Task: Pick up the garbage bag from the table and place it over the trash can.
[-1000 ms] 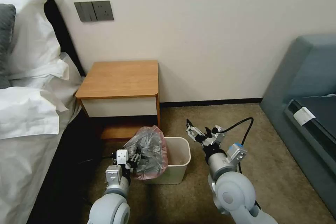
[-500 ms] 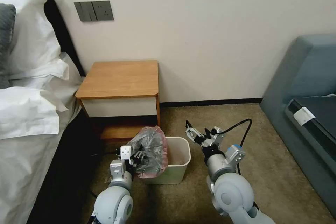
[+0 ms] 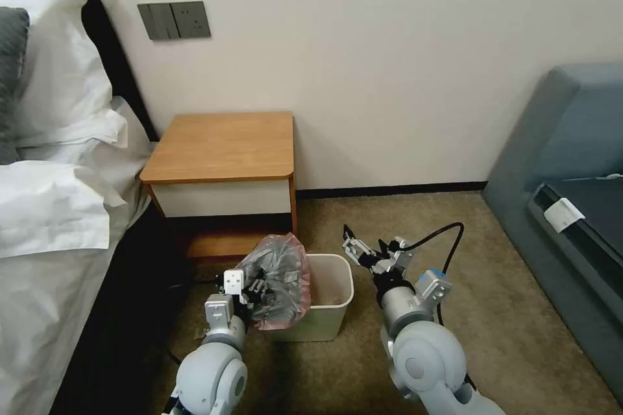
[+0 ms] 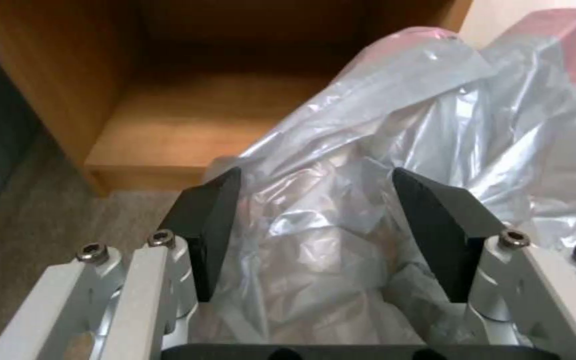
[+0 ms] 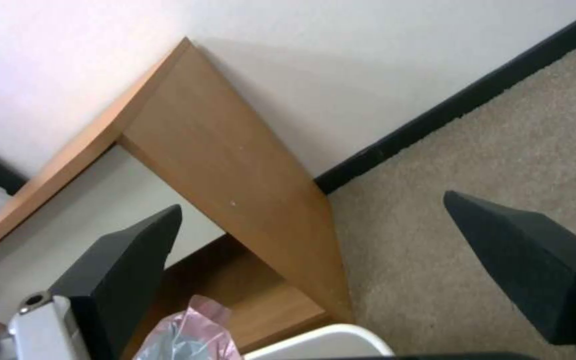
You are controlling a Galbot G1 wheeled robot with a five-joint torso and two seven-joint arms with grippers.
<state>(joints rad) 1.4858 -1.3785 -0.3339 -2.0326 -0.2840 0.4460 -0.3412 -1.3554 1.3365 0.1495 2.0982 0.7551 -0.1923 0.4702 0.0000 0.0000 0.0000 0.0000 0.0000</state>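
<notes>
The garbage bag [image 3: 278, 280] is bunched up in a wrinkly grey heap with a pinkish edge, draped over the left end of the trash can [image 3: 328, 311] and rising above its rim. The right part of the trash can's opening is uncovered, and its cream inside wall shows there. The trash can stands on the carpet [image 3: 519, 311] just in front of the table [image 3: 224, 146], whose wooden surface is bare and backs against the wall.

The left gripper [image 3: 257, 288] is at the near left side of the bag. In the left wrist view the left gripper [image 4: 315, 220] has its two black fingers [image 4: 205, 227] spread apart, with loose folds of the garbage bag [image 4: 381, 150] lying between them; the film touches the inner faces, but the fingers are released, not clamped on it. Beyond the bag in that view is the low wooden shelf [image 4: 188, 125] of the table.

The right gripper [image 3: 363, 248] hangs in the air just to the right of the trash can, a little above its rim and apart from the bag. In the right wrist view the right gripper [image 5: 315, 255] is wide open with nothing between its black fingers [image 5: 525, 260]; past them are the side panel of the table [image 5: 235, 175], a pink corner of the garbage bag [image 5: 191, 335] and a curve of the trash can's rim [image 5: 321, 345]

A bed [image 3: 52, 207] with white pillows stands to the left of the table, and a blue-grey sofa [image 3: 571, 194] to the right
</notes>
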